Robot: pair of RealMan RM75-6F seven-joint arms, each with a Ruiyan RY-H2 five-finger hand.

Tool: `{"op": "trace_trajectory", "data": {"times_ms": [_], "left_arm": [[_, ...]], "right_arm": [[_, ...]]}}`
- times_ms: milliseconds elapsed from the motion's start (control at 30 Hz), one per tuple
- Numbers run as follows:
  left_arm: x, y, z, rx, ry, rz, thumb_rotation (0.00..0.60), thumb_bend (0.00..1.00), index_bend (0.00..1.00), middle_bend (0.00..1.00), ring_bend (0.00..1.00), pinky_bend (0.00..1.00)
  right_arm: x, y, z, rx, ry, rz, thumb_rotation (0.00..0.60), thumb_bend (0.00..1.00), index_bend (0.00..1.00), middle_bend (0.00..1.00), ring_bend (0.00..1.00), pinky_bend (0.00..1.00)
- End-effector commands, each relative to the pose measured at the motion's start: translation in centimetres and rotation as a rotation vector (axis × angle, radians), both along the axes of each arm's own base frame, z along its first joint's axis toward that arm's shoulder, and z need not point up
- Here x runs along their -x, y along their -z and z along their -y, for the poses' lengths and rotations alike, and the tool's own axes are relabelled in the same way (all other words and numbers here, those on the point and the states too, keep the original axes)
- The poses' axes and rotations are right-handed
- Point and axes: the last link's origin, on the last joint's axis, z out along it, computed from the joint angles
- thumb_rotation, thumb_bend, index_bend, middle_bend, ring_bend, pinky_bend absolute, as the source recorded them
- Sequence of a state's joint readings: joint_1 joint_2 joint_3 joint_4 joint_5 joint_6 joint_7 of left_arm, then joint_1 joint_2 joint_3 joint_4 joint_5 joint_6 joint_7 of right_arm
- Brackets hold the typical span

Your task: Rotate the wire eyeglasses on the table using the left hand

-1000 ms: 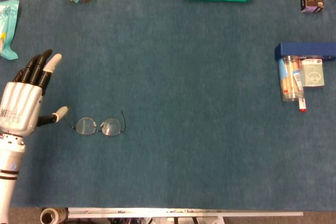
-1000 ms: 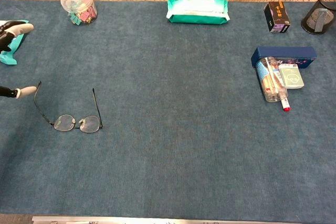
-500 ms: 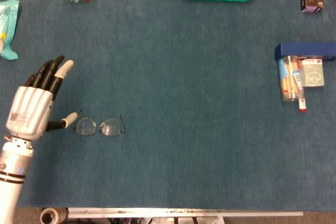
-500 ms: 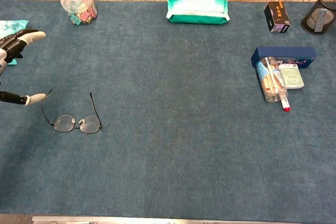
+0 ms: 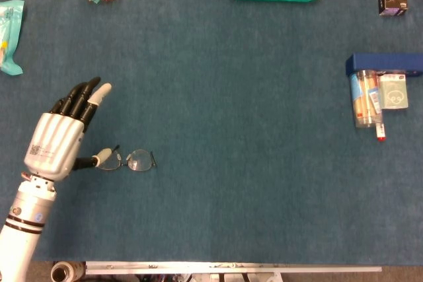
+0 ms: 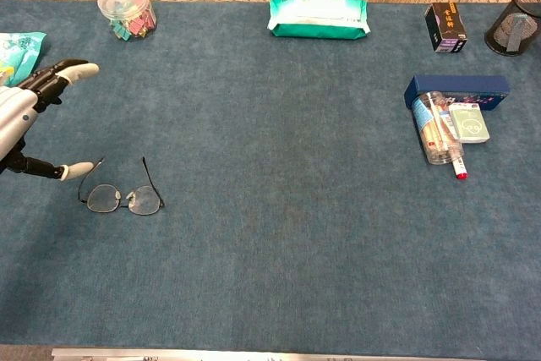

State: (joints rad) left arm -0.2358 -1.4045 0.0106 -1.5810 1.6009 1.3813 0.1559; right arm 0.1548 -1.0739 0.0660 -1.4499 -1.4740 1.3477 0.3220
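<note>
Since the earlier frames my left hand (image 5: pixel 58 142) has moved rightward toward the thin wire-framed eyeglasses (image 6: pixel 123 195), and their near temple arm has swung inward. My fingers (image 5: pixel 84 99) are extended and apart, gripping nothing; my thumb tip (image 6: pixel 82 168) sits at the end of the left temple arm, and I cannot tell if it touches. My right hand is outside both views.

Eyeglasses location: left front area of the blue felt table (image 5: pixel 251 163), lenses toward the front edge, temple arms pointing away.

Containers:
- Clear round plastic jar (image 6: pixel 127 11), far left: holds multicoloured clips.
- Clear plastic cylinder (image 6: pixel 434 130), lying on its side at right against a dark blue flat box (image 6: pixel 457 87): contents unclear.
- Black wire-mesh cup (image 6: pixel 513 31), far right corner: contents not visible.
- Green-and-white soft wipes pack (image 6: pixel 319 14), far centre: closed.
</note>
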Motion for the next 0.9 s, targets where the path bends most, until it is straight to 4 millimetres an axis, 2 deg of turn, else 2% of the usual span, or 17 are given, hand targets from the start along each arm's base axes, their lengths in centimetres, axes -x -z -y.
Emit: {"op": "trace_trajectory", "data": {"times_ms": [33,700,900], "left_arm": [[-0.1,0.3,0.1,0.011,0.000,0.003,0.600,0.07,0.07,0.06,0.09,0.26],[-1.1,3.0,-0.1,0.070,0.037,0.010,0.600,0.07,0.07,0.05,0.08,0.25],[-1.2,3.8,-0.5,0.075,0.049,0.005,0.600,0.07,0.07,0.05,0.07,0.23]], "right_arm": [[0.0,0.0,0.0,0.000,0.000,0.001,0.600,0.00,0.00,0.06,0.00,0.21],[0.6,0.0,-0.2,-0.006,0.010,0.007,0.600,0.00,0.00,0.06,0.00,0.21],[0.7,0.1,-0.2,-0.011,0.014,0.006,0.600,0.00,0.00,0.06,0.00,0.21]]}}
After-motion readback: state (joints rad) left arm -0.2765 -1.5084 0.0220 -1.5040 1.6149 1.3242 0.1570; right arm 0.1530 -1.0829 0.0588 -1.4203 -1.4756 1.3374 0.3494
